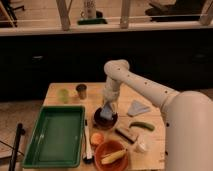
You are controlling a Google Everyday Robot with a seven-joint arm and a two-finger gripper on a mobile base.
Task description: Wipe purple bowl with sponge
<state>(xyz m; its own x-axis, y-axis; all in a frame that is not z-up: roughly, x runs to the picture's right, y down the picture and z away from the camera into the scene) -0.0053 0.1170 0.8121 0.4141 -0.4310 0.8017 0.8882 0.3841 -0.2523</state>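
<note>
The purple bowl (105, 120) is small, dark and glossy, and sits near the middle of the wooden table (145, 97). The blue sponge (106, 113) hangs at the bowl. My gripper (107, 107) hangs from the white arm at a slight tilt over the bowl, with its tips at the sponge. The sponge appears held between them.
A green tray (55, 135) fills the table's left front. A green cup (63, 95) and a brown cup (81, 91) stand at the back. A folded grey-blue cloth (137, 107), a green vegetable (142, 125), a brown block (126, 134) and an orange bowl (111, 152) holding a banana lie nearby.
</note>
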